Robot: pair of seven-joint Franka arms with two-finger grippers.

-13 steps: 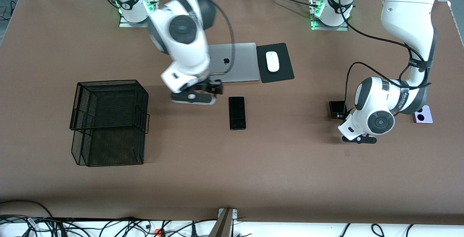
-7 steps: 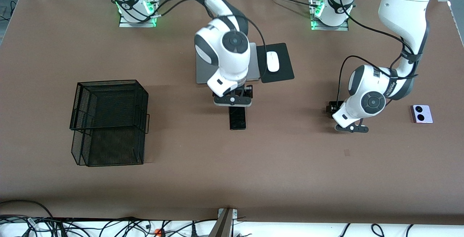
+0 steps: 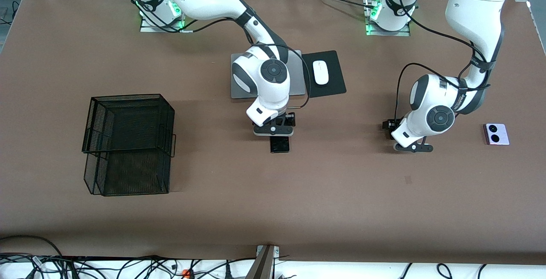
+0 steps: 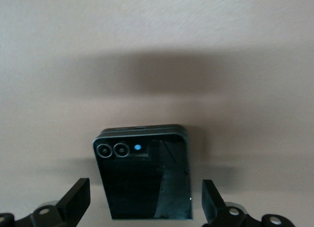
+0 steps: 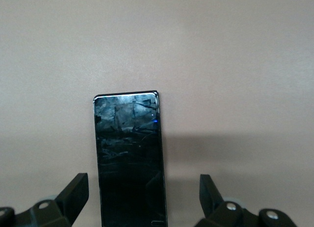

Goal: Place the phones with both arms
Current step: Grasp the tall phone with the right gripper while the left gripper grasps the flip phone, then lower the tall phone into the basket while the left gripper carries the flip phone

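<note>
A long slim black phone (image 3: 280, 144) lies flat mid-table, nearer the front camera than the laptop. My right gripper (image 3: 285, 122) hangs open just above it. In the right wrist view the slim phone (image 5: 130, 158) runs between the right gripper's (image 5: 142, 195) spread fingers, untouched. My left gripper (image 3: 391, 125) hovers open over the small black folded phone, which the front view mostly hides. The left wrist view shows this folded phone (image 4: 142, 178) between the left gripper's (image 4: 144, 200) fingers with gaps on both sides. A lilac-white phone (image 3: 496, 134) lies toward the left arm's end.
A black wire mesh basket (image 3: 128, 142) stands toward the right arm's end of the table. A grey laptop (image 3: 239, 87) lies closed under the right arm, with a white mouse (image 3: 320, 72) on a black pad (image 3: 330, 87) beside it.
The right arm swung from beside the laptop to over the slim phone and came lower. The left arm shifted over the folded phone, uncovering a corner of the lilac phone. Both grippers stayed open.
</note>
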